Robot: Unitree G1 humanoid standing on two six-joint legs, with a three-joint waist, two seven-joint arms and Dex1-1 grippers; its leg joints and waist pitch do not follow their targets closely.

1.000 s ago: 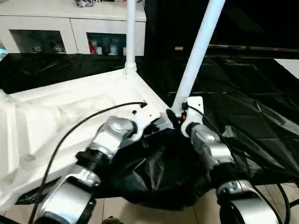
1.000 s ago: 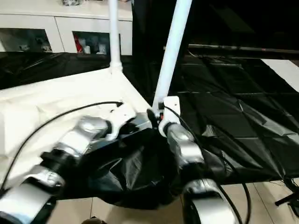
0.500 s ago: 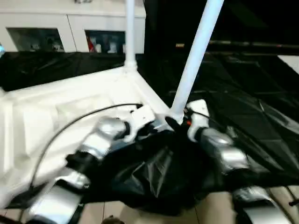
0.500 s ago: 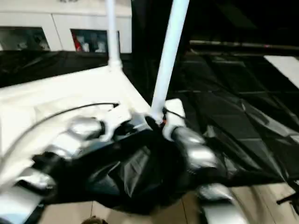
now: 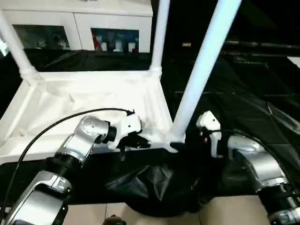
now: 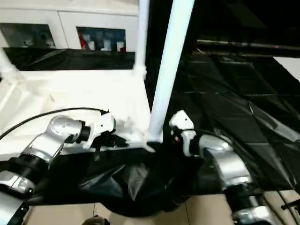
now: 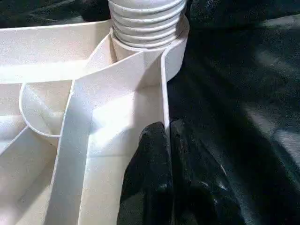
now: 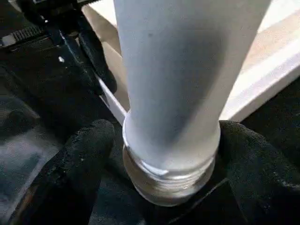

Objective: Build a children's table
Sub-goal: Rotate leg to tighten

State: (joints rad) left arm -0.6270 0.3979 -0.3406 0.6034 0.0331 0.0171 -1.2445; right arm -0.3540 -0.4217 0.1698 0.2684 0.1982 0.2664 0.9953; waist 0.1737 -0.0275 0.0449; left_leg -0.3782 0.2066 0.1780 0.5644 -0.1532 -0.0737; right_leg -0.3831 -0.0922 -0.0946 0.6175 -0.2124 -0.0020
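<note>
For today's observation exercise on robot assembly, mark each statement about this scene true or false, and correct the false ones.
1. The table top lies with its ribbed underside facing up. True.
2. The left gripper is shut on the table top's rim. True.
3. The right gripper is clamped tight on the nearest leg. False: its fingers stand apart on either side of the leg's threaded base.
4. Only one leg stands in the table top. False: three legs rise from its corners.
5. The table top rests on a bare wooden floor. False: it lies on black plastic sheeting.
</note>
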